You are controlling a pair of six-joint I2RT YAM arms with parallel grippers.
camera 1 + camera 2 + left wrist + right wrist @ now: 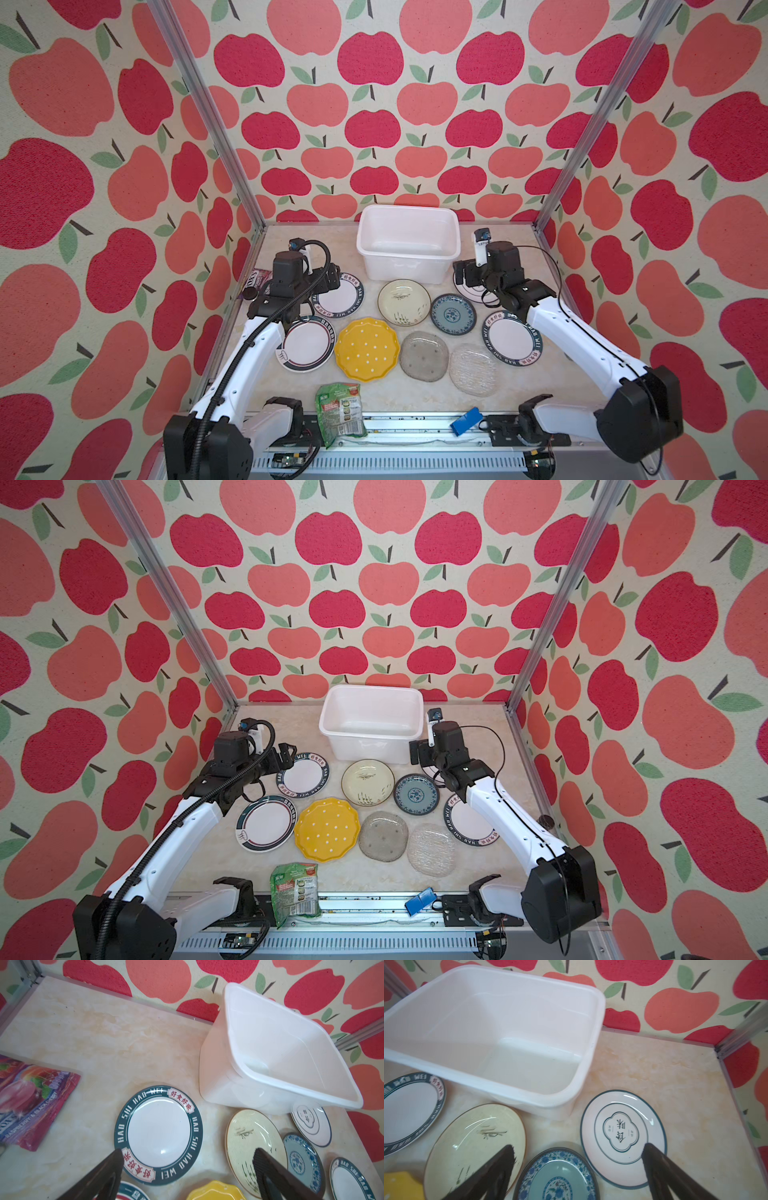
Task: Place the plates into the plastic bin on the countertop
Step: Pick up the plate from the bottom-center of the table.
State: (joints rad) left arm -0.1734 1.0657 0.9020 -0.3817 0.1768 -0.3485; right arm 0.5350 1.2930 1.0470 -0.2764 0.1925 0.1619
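left gripper (188, 1155): jaws released wide, nothing held, over lettered-rim plate (341, 294), 10 o'clock
plates (404, 301): nine, flat on countertop (291, 245), 6 o'clock of plastic bin (409, 266)
plastic bin: 12 o'clock edge
right gripper (578, 1147): jaws released, nothing held, over thin-rimmed plate (623, 1138), 2 o'clock

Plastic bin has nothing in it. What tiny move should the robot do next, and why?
Probably lower the right gripper onto the near edge of the thin-rimmed white plate: its jaws are open and empty, it hovers over that plate, and the plate lies flat right beside the plastic bin.
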